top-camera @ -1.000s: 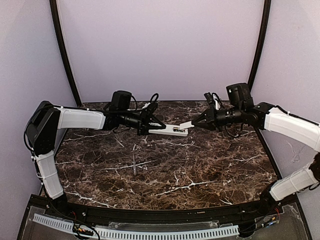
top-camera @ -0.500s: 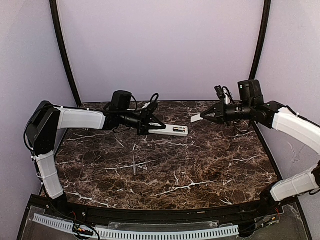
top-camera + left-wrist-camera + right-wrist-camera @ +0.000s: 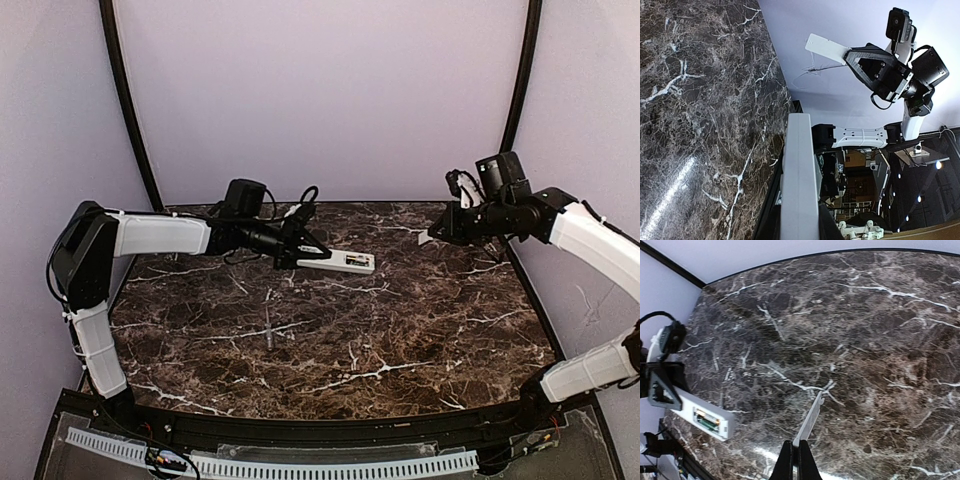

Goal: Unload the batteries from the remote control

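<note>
The white remote control (image 3: 343,262) hangs level above the table, back side up. My left gripper (image 3: 308,254) is shut on its left end. In the left wrist view the remote (image 3: 799,170) shows edge-on between my jaws. In the right wrist view its open compartment (image 3: 707,420) shows battery ends. My right gripper (image 3: 438,235) is shut on the small white cover piece (image 3: 426,239), far to the right of the remote, above the table's back right. The cover (image 3: 810,421) sticks out from my right fingertips (image 3: 786,460).
A thin grey stick-like tool (image 3: 269,329) lies on the dark marble table (image 3: 400,340), left of centre. Purple walls close in the back and sides. A black rail runs along the near edge.
My right gripper has pulled away from the remote's end, to the right and back, carrying the cover piece. The left gripper and remote have stayed in place.
</note>
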`<state>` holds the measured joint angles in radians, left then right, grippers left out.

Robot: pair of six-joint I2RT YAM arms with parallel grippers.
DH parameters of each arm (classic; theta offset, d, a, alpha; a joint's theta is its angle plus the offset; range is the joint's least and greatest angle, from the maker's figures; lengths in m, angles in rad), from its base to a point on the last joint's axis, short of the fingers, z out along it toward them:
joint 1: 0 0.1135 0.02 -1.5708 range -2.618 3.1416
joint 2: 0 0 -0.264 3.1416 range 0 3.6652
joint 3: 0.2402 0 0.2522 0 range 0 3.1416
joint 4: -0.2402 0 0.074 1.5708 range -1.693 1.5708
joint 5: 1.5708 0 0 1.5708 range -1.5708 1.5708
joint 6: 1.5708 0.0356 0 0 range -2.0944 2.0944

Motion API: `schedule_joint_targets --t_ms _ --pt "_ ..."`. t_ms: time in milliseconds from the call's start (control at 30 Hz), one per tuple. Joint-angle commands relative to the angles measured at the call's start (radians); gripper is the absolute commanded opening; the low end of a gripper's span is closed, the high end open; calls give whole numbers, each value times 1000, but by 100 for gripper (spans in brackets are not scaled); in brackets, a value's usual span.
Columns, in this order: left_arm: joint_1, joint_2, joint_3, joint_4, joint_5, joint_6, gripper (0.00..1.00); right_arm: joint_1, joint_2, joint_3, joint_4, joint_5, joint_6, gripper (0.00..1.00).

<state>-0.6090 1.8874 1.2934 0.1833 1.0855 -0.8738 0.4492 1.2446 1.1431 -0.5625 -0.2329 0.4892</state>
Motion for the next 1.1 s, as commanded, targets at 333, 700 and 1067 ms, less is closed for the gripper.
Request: schedule_joint_targets --t_ms 333,700,1067 --pt "-3 -43 67 -177 -55 159 1 -6 145 66 -324 489 -75 0" --pt "-3 -41 80 -228 -67 190 0 -6 359 75 -404 592 -58 0" --pt "-2 -34 86 -243 -69 201 0 -4 436 56 -362 544 -81 0"
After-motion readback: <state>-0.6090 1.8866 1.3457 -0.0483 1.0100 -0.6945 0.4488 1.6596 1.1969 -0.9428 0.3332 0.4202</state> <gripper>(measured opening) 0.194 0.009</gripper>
